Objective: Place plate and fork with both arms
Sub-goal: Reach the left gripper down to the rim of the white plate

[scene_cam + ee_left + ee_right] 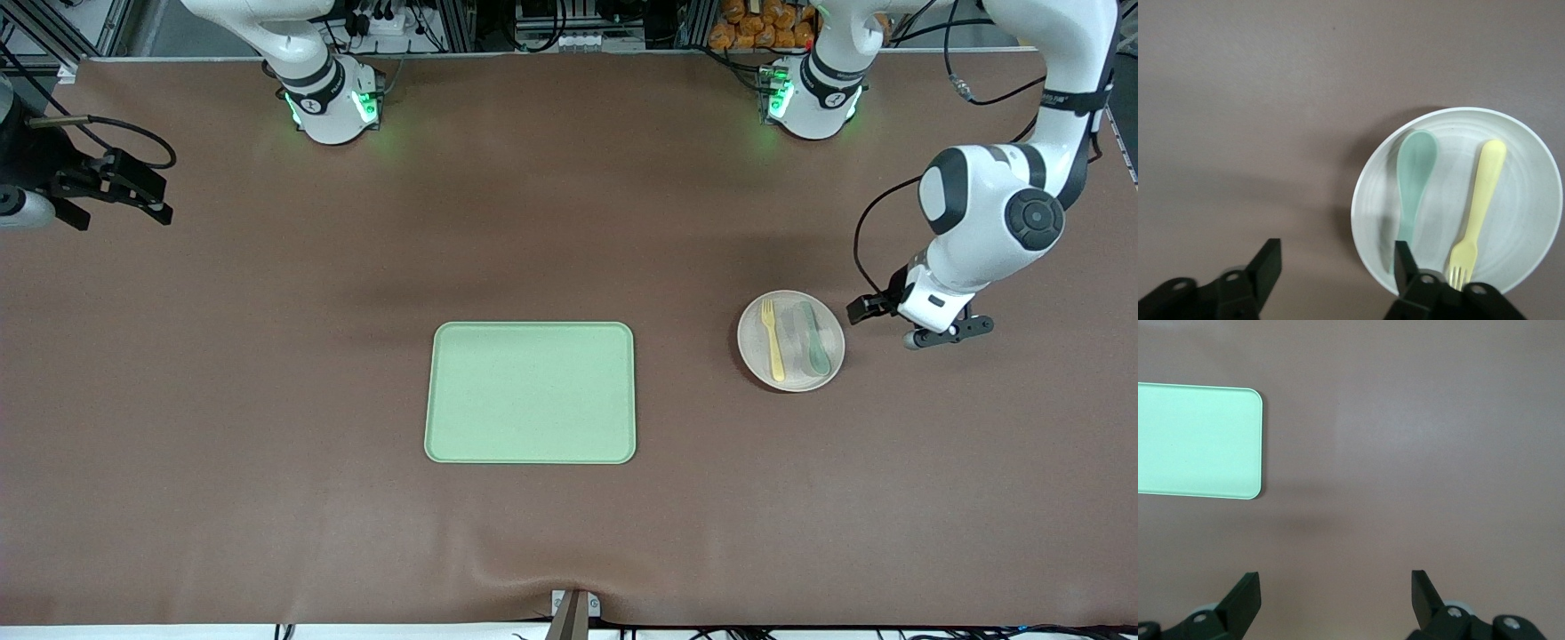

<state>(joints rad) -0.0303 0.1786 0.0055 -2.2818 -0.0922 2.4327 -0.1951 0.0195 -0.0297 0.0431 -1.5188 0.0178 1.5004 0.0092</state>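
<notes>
**Left gripper lined up at the plate's rim**

The left gripper (889,324) is seen at the right of the front view, low over the table just beside the plate (790,340), toward the left arm's end of the table. Its fingers are spread wide; in the left wrist view one fingertip (1405,261) overlaps the plate's rim while the other hangs over bare table. The fork (773,340) and a spoon (813,339) are lying side by side in the plate, apart from each other. The tray (531,392) is found at the centre of the front view, well apart from the plate.

The right gripper (133,191) is held at the far left edge of the front view, waiting, its fingers likewise spread.

The rim should probably be taken squarely between the two fingers, clear of the spoon's handle, and the plate kept level so the cutlery is not tipped out.
</notes>
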